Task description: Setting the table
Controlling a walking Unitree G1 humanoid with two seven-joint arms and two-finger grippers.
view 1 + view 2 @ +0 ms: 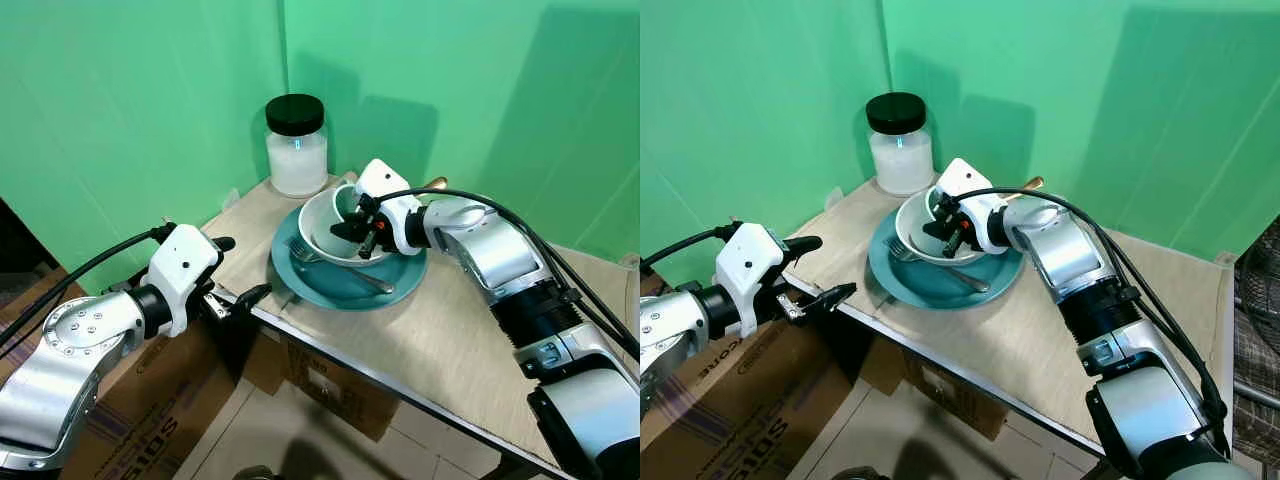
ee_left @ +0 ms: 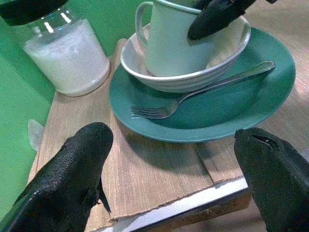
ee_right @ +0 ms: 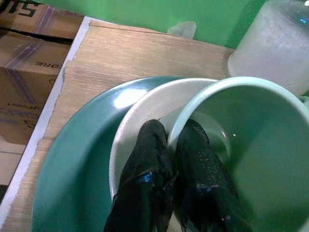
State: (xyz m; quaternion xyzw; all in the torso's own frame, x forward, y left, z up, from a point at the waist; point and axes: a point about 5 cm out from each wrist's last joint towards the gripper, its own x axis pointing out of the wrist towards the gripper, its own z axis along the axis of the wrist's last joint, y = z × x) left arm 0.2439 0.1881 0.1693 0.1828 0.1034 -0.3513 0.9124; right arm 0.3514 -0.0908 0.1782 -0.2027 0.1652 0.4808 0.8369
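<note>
1. A pale green mug (image 2: 176, 46) is sitting inside a white bowl (image 2: 227, 53), and the bowl is resting on a teal plate (image 1: 345, 280) near the back corner of the wooden surface (image 1: 450, 340).
2. The right claw (image 3: 169, 159) is pinching the mug's rim: one black finger is lying inside the mug, the other outside it against the bowl's inner wall, the two nearly closed with only the rim between them.
3. The mug's handle (image 2: 140, 21) is pointing away from the right claw, toward the jar side.
4. A metal fork (image 2: 193, 94) is lying on the plate just below the bowl, on the side nearest the left claw, its tines aiming left.
5. A glass jar (image 1: 297, 150) with a black lid, holding something white, is standing just beyond the plate from the right claw, against the green wall.
6. A gold-coloured handle tip (image 1: 436, 183) is showing behind the right wrist; what it belongs to cannot be told.
7. The left claw (image 1: 238, 270) is hovering at the surface's near edge, off the plate, its fingers spread wide and gripping nothing.
8. Cardboard boxes (image 1: 150, 410) are sitting on the floor beneath the left arm.
</note>
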